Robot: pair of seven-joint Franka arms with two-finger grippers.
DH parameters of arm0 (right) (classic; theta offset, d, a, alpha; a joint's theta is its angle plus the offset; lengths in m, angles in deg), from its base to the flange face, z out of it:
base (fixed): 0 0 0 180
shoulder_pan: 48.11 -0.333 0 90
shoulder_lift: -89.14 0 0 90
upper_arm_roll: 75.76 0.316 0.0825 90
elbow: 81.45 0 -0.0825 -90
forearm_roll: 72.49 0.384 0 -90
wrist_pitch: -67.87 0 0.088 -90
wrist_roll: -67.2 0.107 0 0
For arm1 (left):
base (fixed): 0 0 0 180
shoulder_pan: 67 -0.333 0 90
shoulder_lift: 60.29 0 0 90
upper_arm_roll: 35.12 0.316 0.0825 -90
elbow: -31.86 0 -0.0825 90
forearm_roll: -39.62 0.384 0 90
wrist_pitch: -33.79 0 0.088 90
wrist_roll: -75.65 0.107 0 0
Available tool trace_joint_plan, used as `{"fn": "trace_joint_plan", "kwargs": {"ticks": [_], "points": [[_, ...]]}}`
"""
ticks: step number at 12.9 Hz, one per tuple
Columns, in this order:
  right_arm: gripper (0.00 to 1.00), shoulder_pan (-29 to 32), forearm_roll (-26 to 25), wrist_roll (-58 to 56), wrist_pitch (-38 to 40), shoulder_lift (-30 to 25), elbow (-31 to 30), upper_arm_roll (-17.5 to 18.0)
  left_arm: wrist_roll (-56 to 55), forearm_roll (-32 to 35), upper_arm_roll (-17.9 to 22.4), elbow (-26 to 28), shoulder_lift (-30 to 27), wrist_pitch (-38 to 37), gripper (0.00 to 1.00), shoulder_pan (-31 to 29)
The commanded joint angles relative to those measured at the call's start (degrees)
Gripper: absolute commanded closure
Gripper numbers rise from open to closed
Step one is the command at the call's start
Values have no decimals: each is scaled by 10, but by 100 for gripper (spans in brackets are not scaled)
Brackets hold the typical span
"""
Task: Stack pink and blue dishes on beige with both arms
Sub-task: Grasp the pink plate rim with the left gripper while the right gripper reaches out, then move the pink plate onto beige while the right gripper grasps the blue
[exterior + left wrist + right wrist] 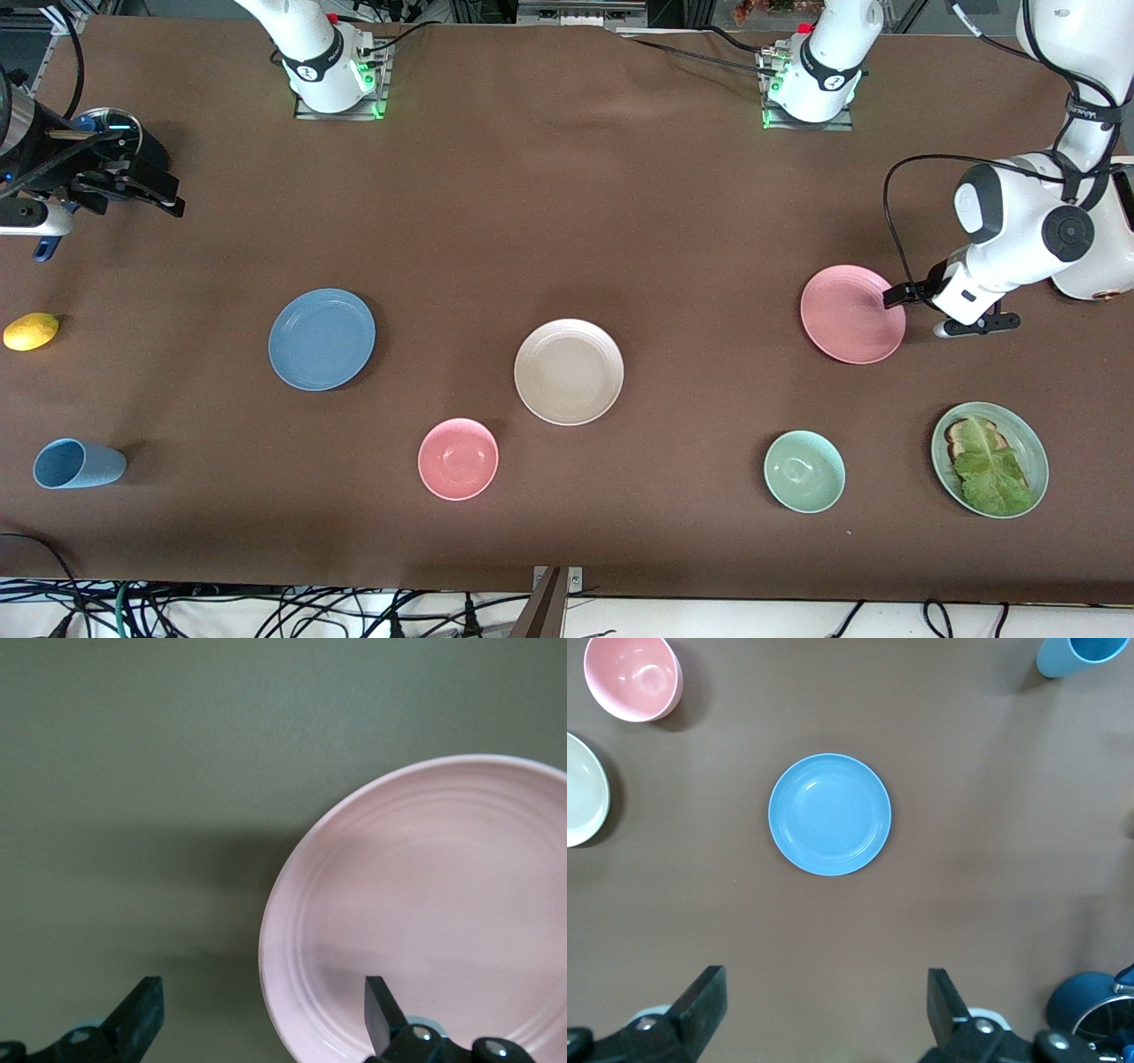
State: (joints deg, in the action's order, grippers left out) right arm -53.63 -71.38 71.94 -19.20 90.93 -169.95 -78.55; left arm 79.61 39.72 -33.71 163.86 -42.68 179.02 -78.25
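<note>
both grippers spread wide, nothing held.
left gripper point(897, 296) low at 3 o'clock edge of pink plate point(852, 314); right gripper point(168, 198) up over table's right-arm end. beige plate point(568, 371) mid-table, blue plate point(322, 338) at its 9 o'clock, pink at 3 o'clock, all apart.

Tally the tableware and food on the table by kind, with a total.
Plates: 4: blue plate, beige plate, pink plate, green plate holding lettuce on bread
Bowls: 2: pink bowl, green bowl
Cups: 1: blue cup, upright
Lemons: 1: lemon
Total: 8
</note>
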Motion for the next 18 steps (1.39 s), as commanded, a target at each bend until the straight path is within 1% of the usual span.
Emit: {"fn": "trace_joint_plan", "kwargs": {"ticks": [1,2,3,4,5,6,7,8,11,13,14,15,17,18], "points": [[0,-2,0,-5,19,8,-1,-2,9,11,-5,61,-17,79,0,-11],[0,2,3,-3,36,9,-3,-3,9,11,-5,66,-11,87,0,-11],[0,3,3,-4,37,16,-3,-4,8,11,-5,66,-9,86,2,-11],[0,3,4,-12,37,25,-2,-4,8,11,-5,65,-4,86,35,-11],[0,3,5,-24,38,39,-2,-4,8,11,-5,63,2,86,71,-11],[0,2,4,-25,33,50,-1,-4,8,11,-5,62,2,86,96,-11],[0,-4,4,-20,24,61,-2,-4,9,11,-5,62,3,86,100,-11],[0,-5,0,-18,6,68,-4,-2,9,11,-5,61,7,84,100,-11],[0,-11,-1,-25,-42,118,-10,-1,1,11,-6,53,8,81,100,-8],[0,-12,-8,-25,-105,127,-49,-1,0,11,-7,47,3,69,100,-5],[0,-12,-8,-24,-140,127,-77,0,-1,11,-8,32,-5,37,100,-4],[0,-14,-8,-24,-175,125,-105,0,-3,9,-16,4,-12,-20,100,-3],[0,-19,-8,-25,-208,129,-125,1,-21,5,-27,-73,-22,-156,100,-3],[0,-23,-9,-25,-227,138,-129,1,-43,4,-45,-112,-24,-216,100,-3]]}}
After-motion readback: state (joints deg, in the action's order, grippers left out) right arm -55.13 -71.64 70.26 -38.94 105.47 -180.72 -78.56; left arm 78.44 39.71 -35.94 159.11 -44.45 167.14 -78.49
